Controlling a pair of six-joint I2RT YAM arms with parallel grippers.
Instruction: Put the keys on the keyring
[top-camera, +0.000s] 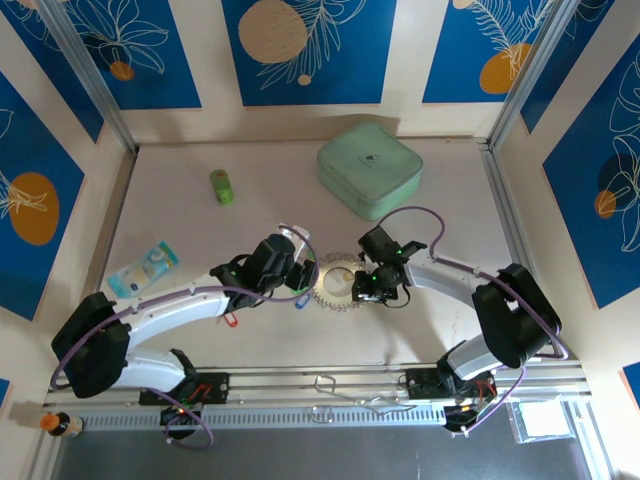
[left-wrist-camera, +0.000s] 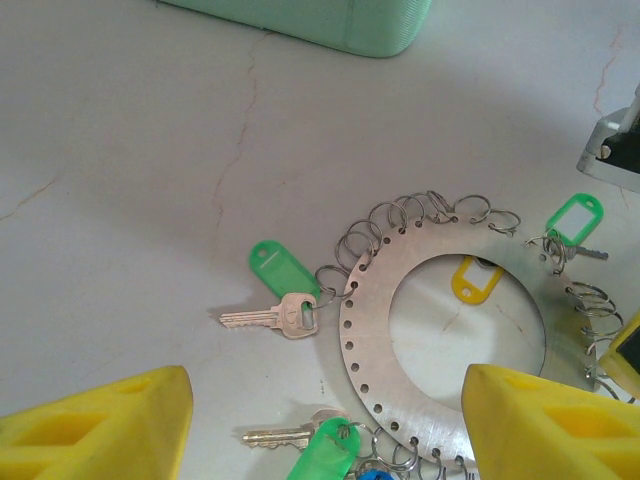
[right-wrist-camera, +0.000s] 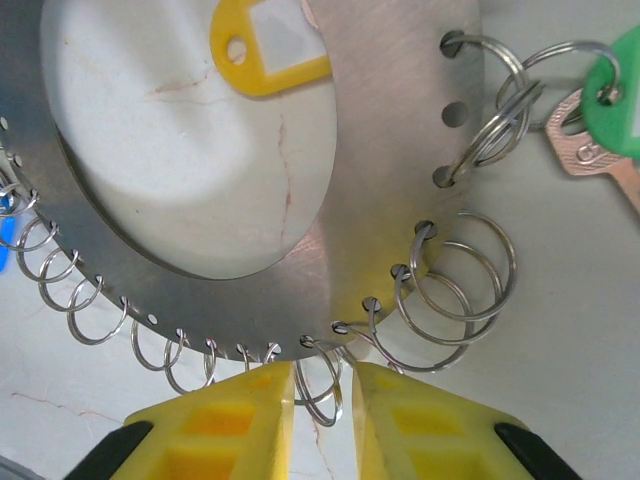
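The flat silvery metal keyring (top-camera: 335, 287), rimmed with small wire loops (right-wrist-camera: 342, 390), lies mid-frame in the top view between both grippers. The left gripper (left-wrist-camera: 325, 415) hangs wide open above it, with green-tagged metal keys (left-wrist-camera: 285, 315) at the ring's left rim. The right gripper (right-wrist-camera: 322, 400) is slightly parted, one loop in its gap.

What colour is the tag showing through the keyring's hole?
Yellow tag; clearest in the right wrist view.

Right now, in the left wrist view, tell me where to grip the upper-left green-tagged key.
I'd grip the key by its flat head, coming straight down from above: it lies flat on the table, blade pointing away from the keyring, tag splayed aside.
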